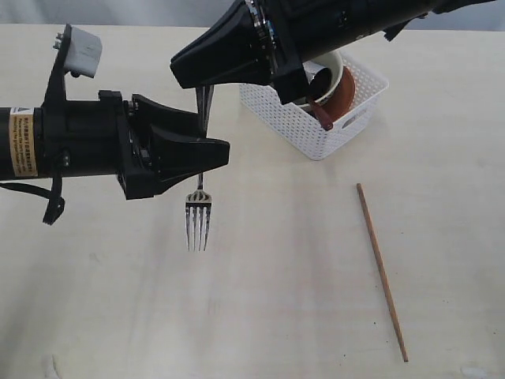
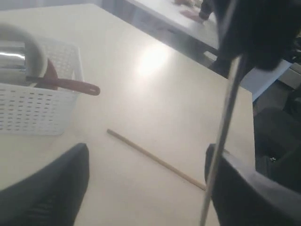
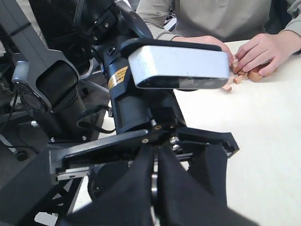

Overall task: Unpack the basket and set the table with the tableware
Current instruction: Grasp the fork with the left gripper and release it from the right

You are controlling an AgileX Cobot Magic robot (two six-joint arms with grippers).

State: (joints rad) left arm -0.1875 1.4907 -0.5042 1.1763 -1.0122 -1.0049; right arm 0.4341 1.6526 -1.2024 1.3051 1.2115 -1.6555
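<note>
One yellow label (image 1: 22, 143) is illegible; right jaws pinch the fork (image 1: 198, 215), left jaws gape empty.

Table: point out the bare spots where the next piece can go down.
Widest free patch: between the fork and the chopstick, down to the lower edge of the table in the exterior view. Also bare right of the chopstick. Crowded: beside the basket, where the left gripper and right gripper meet at the fork.

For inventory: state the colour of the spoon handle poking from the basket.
The spoon handle is red-brown, clearest in the left wrist view.
</note>
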